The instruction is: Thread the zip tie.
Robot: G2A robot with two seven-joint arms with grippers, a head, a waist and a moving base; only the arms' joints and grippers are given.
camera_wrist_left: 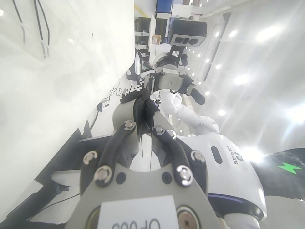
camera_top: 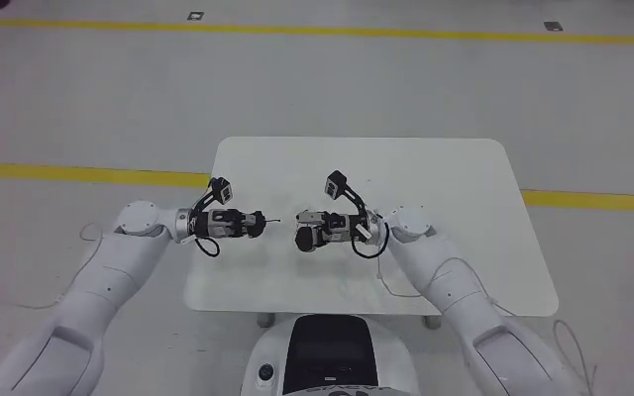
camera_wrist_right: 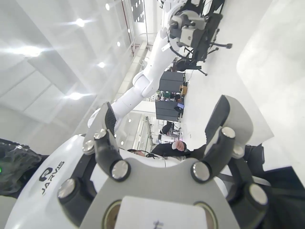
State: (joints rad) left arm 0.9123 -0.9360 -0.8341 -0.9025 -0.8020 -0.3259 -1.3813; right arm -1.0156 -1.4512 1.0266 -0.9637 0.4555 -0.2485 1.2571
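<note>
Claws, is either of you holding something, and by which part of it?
The left claw pinches the thin black zip tie near one end, a short tip poking out toward the right claw, which is open and empty.

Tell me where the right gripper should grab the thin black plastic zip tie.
Take the thin black plastic zip tie by its free tail, the short stretch jutting past the shut left gripper. Come from the open right gripper side, probably end-on: the tail points toward it, and the rest is clamped.

Thin black zip tie (camera_top: pixel 270 220), pinched in left fingers (camera_wrist_left: pixel 122 116), tail jutting forward
</note>
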